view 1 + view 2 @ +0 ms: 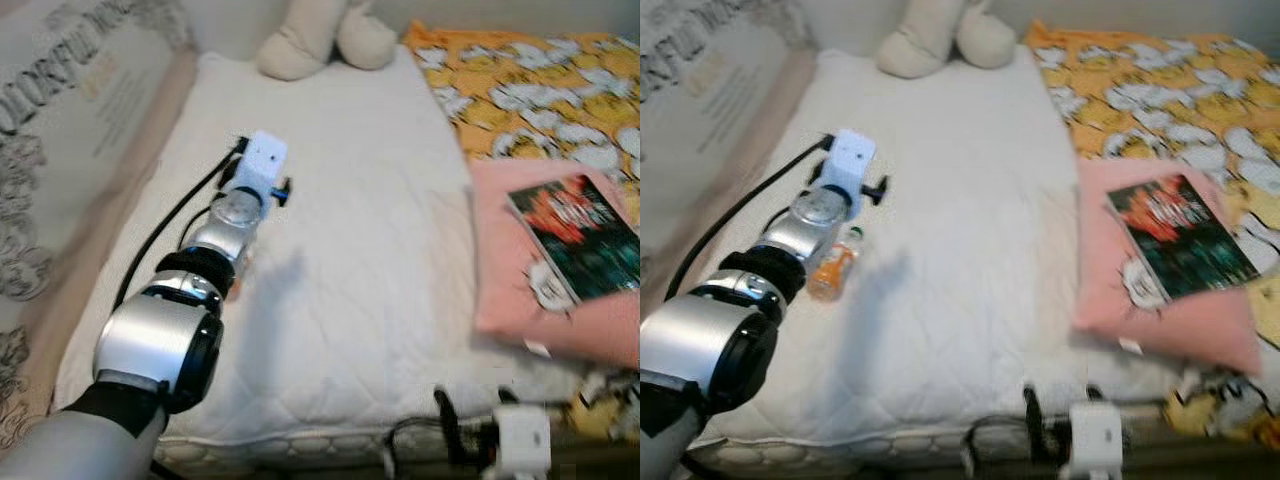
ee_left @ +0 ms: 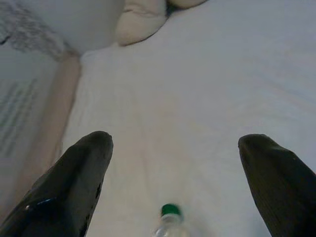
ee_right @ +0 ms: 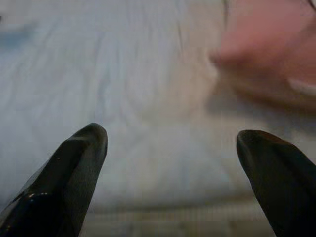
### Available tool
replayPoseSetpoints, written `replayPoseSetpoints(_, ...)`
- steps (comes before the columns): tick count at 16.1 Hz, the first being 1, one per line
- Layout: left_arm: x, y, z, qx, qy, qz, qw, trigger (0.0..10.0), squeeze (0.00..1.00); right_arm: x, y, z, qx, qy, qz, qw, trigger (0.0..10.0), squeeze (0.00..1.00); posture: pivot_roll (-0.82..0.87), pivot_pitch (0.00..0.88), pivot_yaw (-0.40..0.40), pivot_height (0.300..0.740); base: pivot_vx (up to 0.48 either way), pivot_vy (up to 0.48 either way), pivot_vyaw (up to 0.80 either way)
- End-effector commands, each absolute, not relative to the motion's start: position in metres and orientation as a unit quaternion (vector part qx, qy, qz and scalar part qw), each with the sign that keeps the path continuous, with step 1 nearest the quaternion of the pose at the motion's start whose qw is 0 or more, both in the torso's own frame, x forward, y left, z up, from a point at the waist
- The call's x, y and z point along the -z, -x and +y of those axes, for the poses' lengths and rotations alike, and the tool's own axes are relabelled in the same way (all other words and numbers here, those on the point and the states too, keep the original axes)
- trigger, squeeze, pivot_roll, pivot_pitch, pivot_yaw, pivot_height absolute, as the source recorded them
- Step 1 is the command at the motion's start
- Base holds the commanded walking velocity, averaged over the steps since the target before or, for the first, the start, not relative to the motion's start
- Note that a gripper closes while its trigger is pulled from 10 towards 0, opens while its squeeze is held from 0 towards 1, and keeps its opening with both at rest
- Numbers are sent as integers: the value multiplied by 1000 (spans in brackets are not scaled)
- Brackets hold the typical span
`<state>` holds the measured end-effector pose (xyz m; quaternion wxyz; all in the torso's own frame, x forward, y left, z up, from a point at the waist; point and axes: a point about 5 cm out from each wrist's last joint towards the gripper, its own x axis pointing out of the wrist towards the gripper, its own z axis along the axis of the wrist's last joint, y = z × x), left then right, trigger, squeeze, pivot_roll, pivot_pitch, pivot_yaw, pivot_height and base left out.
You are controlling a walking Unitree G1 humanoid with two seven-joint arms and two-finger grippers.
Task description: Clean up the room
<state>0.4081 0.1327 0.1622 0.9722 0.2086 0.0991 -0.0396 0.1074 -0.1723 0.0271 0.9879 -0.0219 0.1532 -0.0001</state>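
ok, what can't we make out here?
- Bottle: label unreadable in the right eye view, blurred and partly under the left arm; bottom edge cuts it in the left wrist view.
- Book title: blurred.
- Plush toy: cut by the top edge.

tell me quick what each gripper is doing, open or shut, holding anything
Left gripper: open, empty, above the small bottle on the white mattress.
Right gripper: open, empty, at the mattress edge.
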Motion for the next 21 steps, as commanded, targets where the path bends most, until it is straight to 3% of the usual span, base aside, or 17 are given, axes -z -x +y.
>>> replayPoseSetpoints(1,-155,-406,145,16,-226,124,966,10000,0,-36,-101,-167,-2,23,149,989,10000,0,-324,130,91,740,0,0,0)
replayPoseSetpoints(6,-135,-395,188,-51,-280,166,944,10000,0,-51,-53,-158,-25,30,205,978,10000,0,-362,241,39,740,0,0,0)
replayPoseSetpoints(14,-114,-376,235,-116,-273,253,921,10000,0,-50,-53,-154,-43,14,237,971,10000,0,-330,238,19,740,0,0,0)
replayPoseSetpoints(18,-85,-361,234,-91,-212,315,921,10000,0,-55,-71,-157,-48,1,214,976,10000,0,-312,223,12,740,0,0,0)
replayPoseSetpoints(20,-77,-356,233,-79,-204,333,917,10000,0,-64,-81,-155,-93,9,188,978,10000,0,-308,220,5,740,0,0,0)
replayPoseSetpoints(21,-76,-355,233,-76,-208,335,916,5059,0,-68,-86,-154,-108,12,177,978,10000,0,-309,219,2,740,0,0,0)
